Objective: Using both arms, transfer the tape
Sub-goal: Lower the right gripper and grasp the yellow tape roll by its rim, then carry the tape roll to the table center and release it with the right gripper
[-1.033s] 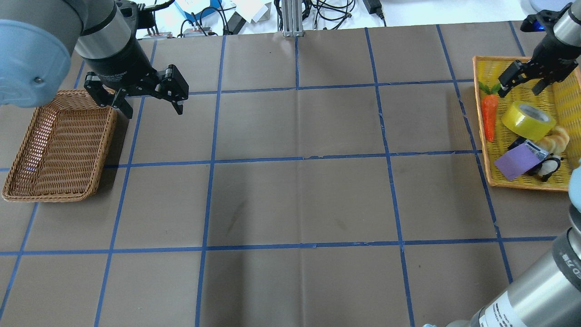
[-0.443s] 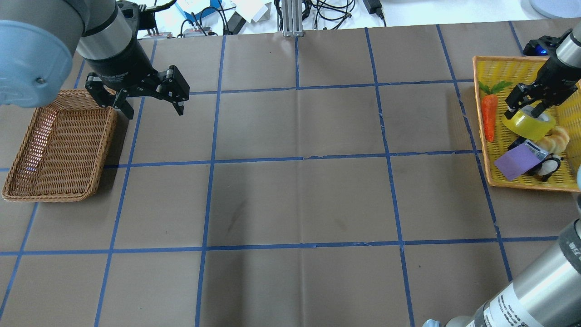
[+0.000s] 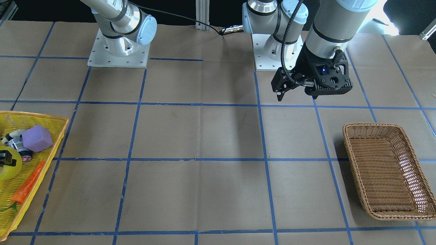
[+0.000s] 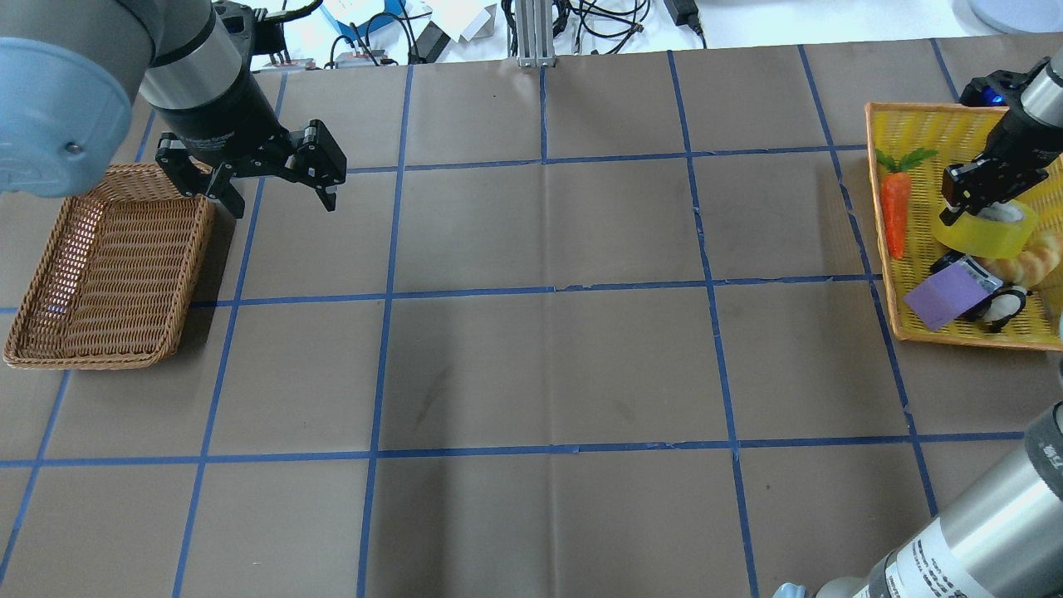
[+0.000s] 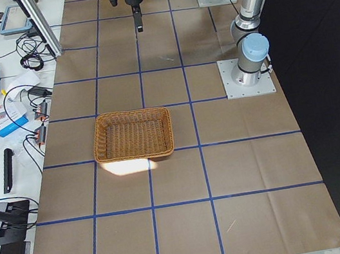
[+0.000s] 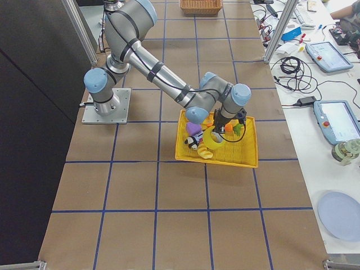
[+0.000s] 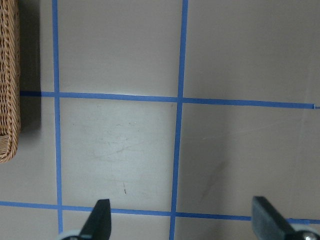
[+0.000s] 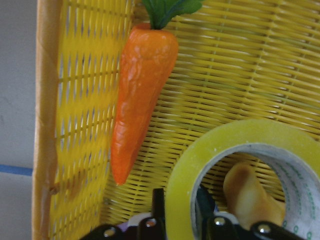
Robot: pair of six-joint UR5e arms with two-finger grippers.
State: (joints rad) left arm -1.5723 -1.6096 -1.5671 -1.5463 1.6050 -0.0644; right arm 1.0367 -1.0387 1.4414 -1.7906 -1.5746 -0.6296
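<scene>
The yellow tape roll [image 4: 992, 237] lies in the yellow tray [image 4: 885, 274] at the far right. My right gripper [image 4: 967, 208] is down on it. In the right wrist view its fingers straddle the roll's near wall [image 8: 182, 180], one outside and one inside the pale core, shut on it. The tape also shows in the front view [image 3: 9, 167] and the right side view [image 6: 212, 137]. My left gripper [image 4: 282, 203] hangs open and empty above the table beside the wicker basket [image 4: 199, 241]; its fingertips [image 7: 100, 215] stand wide apart.
The tray holds a carrot [image 4: 894, 212], a purple block [image 4: 947, 297], a bread roll [image 4: 1030, 262] and a black-and-white jar [image 4: 1001, 303], all close to the tape. The wicker basket [image 3: 351, 149] is empty. Cables and boxes lie beyond the table's far edge.
My right gripper came down from above the tray onto the tape and closed on its wall; the roll shifted slightly to the right. The left arm has not moved.
</scene>
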